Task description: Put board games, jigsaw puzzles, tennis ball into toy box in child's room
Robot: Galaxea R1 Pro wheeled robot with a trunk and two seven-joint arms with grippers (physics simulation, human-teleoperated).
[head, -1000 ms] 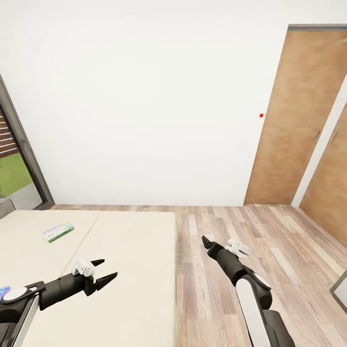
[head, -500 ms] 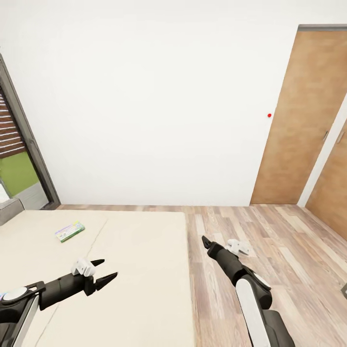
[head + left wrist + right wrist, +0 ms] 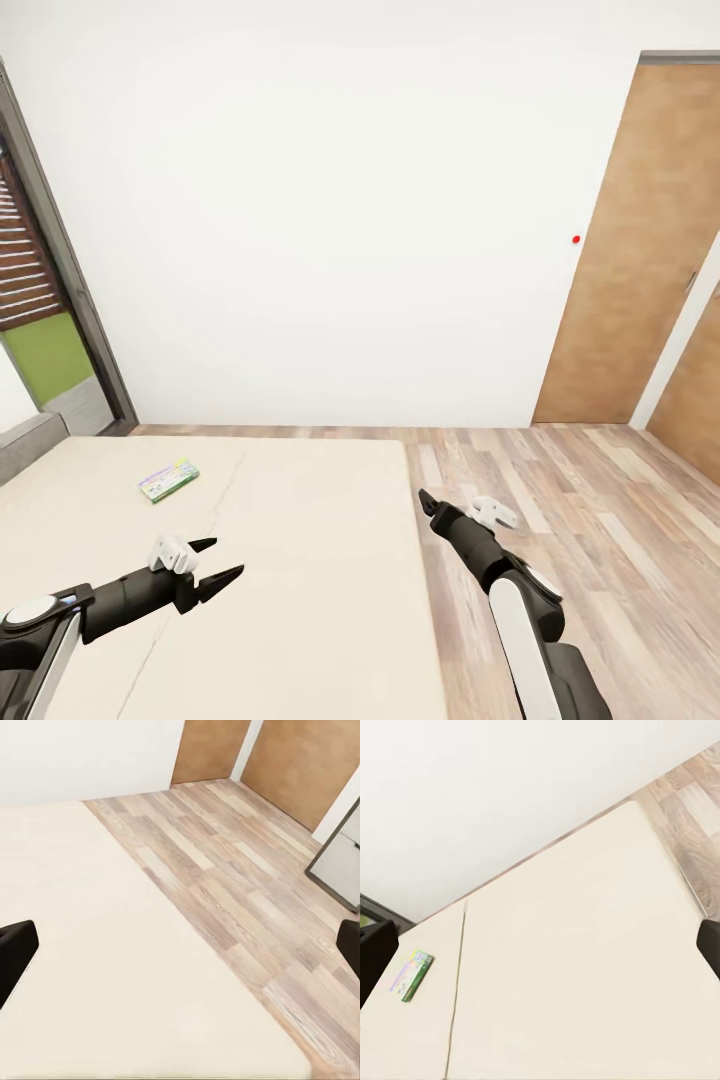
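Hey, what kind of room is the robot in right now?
Most likely a bedroom: a wide beige bed with a small board game lying on it, wood-plank floor, plain white walls and wooden doors.

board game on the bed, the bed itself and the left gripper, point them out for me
board game (image 3: 168, 481): head view, middle of its printed lid.
bed (image 3: 320, 560): head view, bare beige mattress right of the seam.
left gripper (image 3: 222, 562): head view, midway between its two dark fingertips.

We look down on the bed, its beige mattress plain, with wood-plank floor beside it. Two brown doors stand beyond (a white wall alongside). The left tool's dark fingertips sit wide apart at either edge.
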